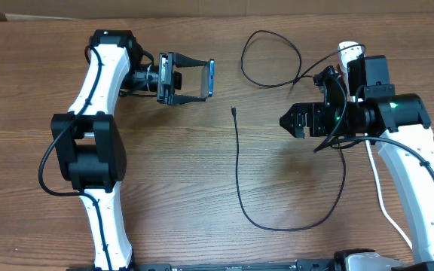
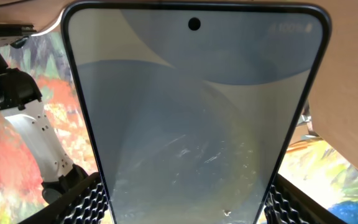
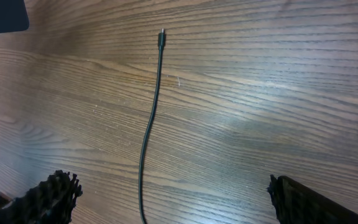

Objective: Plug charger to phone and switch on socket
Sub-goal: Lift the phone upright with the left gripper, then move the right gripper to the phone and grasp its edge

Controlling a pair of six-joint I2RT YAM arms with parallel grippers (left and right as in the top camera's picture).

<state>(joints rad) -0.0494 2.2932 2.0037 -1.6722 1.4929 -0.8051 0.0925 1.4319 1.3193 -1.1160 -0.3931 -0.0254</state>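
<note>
My left gripper (image 1: 173,78) is shut on the phone (image 1: 196,79) and holds it on edge above the table, its blue end pointing right. In the left wrist view the phone's screen (image 2: 191,118) fills the frame between the jaws (image 2: 185,211). The charger cable (image 1: 237,169) lies loose on the table, its connector tip (image 1: 233,111) right of and below the phone. My right gripper (image 1: 296,120) is open and empty, right of the tip. In the right wrist view the cable (image 3: 149,130) runs between the open jaws (image 3: 179,205), its tip (image 3: 161,32) far ahead. The socket (image 1: 349,51) is mostly hidden behind my right arm.
The cable curves along the table's front (image 1: 292,227), goes up under my right arm, and loops at the back (image 1: 270,54). A thick white cord (image 1: 375,181) runs down beside the right arm. The wooden table (image 1: 172,173) spans the whole view.
</note>
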